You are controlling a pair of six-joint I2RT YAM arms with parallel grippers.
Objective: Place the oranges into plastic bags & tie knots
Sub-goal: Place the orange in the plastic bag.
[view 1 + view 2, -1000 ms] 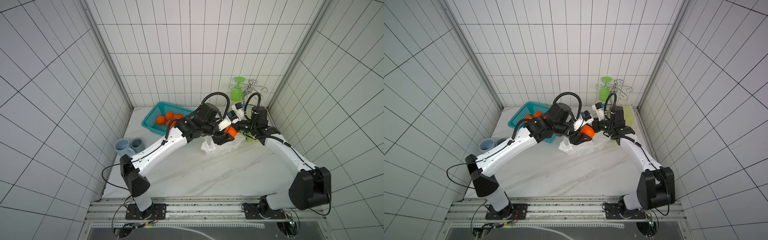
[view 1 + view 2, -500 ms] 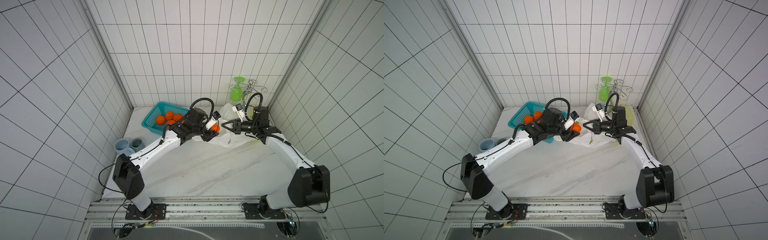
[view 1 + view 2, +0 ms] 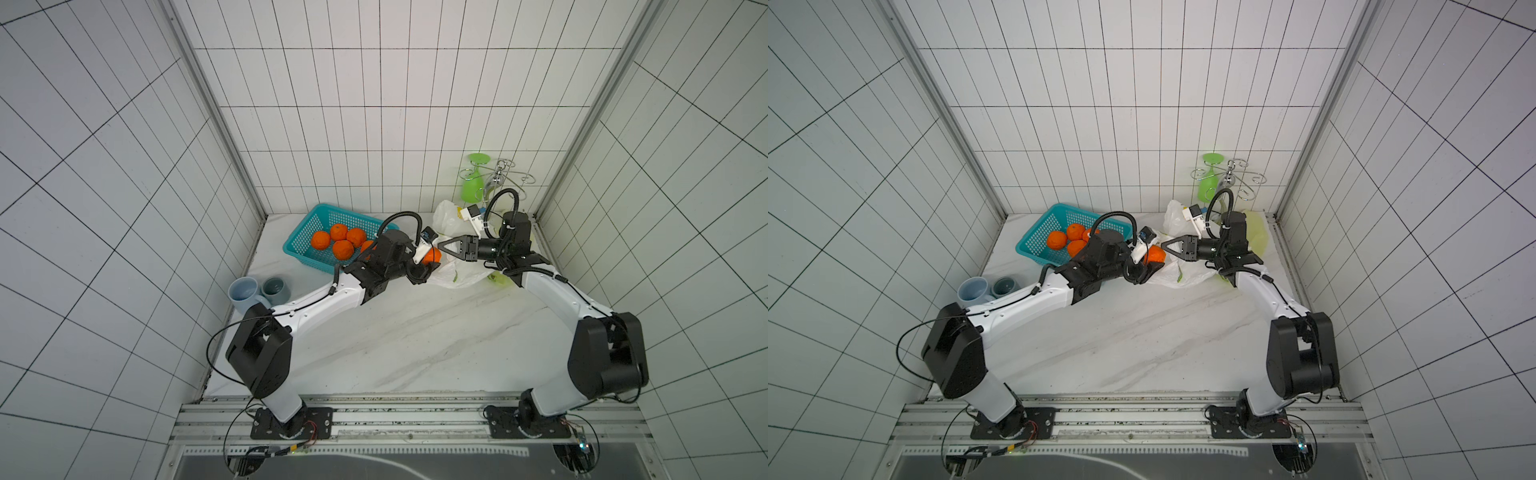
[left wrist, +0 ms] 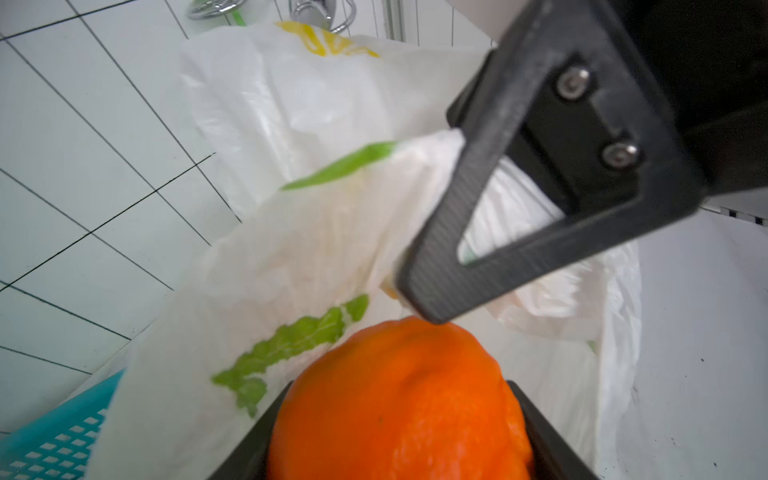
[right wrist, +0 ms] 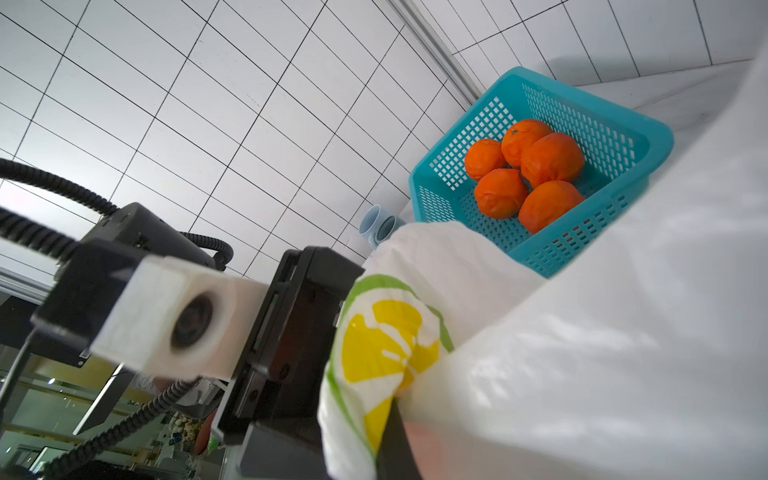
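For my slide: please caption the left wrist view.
Left gripper holds a round bright-orange fruit beside the white leaf-printed plastic bag pinched by right gripper.

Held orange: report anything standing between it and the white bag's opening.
The right gripper, shut on the rim of the white bag, has its tip just ahead of the orange. The leaf-printed bag wall hangs beside it. Nothing else visible intervenes.
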